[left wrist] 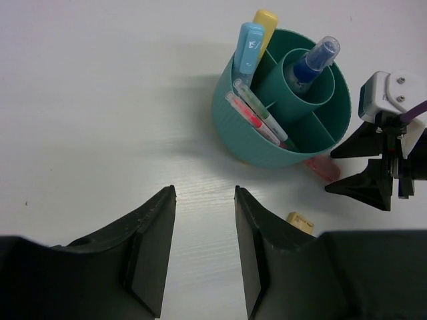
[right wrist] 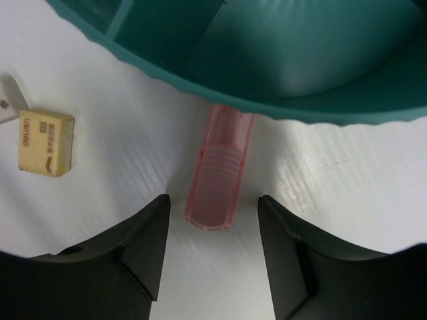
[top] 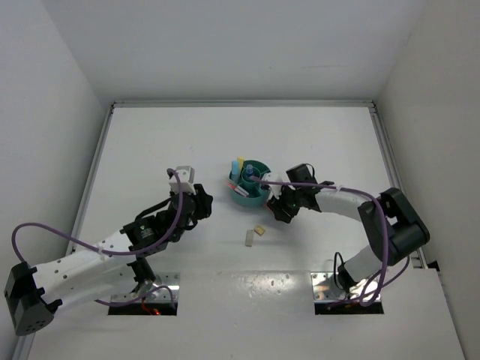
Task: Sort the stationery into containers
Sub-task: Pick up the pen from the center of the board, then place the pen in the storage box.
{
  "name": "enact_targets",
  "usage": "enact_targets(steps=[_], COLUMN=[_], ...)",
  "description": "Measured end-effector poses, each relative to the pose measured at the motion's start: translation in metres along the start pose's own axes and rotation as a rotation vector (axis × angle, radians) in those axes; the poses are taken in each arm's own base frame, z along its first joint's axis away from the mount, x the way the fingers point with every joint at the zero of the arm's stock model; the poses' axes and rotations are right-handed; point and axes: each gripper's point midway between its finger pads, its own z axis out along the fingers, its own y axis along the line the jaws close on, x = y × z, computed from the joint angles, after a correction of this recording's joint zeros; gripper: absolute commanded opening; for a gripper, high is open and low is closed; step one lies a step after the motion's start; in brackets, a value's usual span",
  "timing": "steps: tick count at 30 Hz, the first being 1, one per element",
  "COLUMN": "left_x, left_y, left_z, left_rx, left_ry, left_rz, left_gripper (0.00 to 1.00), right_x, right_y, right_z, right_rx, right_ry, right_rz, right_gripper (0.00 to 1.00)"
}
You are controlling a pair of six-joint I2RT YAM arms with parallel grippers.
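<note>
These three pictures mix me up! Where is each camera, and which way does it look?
Top camera: above, behind the robot, looking down on the table; left arm and right arm show.
Left wrist camera: on the left arm, facing the teal organiser; the open left claw shows.
Right wrist camera: on the right arm, looking down at the pink marker; the open right claw shows.
Shared: both wrist views show organiser, marker and tan eraser.
</note>
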Motion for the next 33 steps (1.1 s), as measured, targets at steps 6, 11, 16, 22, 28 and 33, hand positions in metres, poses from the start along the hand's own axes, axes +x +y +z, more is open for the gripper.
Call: enact_targets(steps=[6, 11, 16, 22, 28, 33], left_x=[-0.002, -0.002, -0.002, -0.002, -0.001, -0.001], left_y=[0.000, 0.000, 0.000, 0.000, 0.000, 0.000], left_z=[-0.001, -0.001, -0.001, -0.001, -0.001, -0.001], left_rx=[0.003, 0.004, 0.004, 0.004, 0.002, 0.002], left_ry=[-0.005, -0.007, -0.007, -0.007, -0.003, -0.002], left_rz=[-0.004, -0.005, -0.005, -0.005, 0.000, 0.002], left_gripper=[0.46, 0.46, 0.46, 0.46, 0.46, 0.46], right_x=[-0.004, -0.005, 0.001, 0.012, -0.003, -0.050], right_y=[-0.006, -0.007, -0.007, -0.003, -0.036, -0.075], right_z=[0.004, 0.004, -0.004, -0.048, -0.083, -0.106], right_rx=[0.010, 0.014, 0.019, 0.009, 0.172, 0.349], right_ry=[-0.008, -0.010, 0.019, 0.124, 0.186, 0.120], right_rz=[-0.021, -0.043, -0.074, -0.219, -0.305, -0.289], right_gripper=[0.34, 0.11, 0.00, 0.00, 0.00, 0.00])
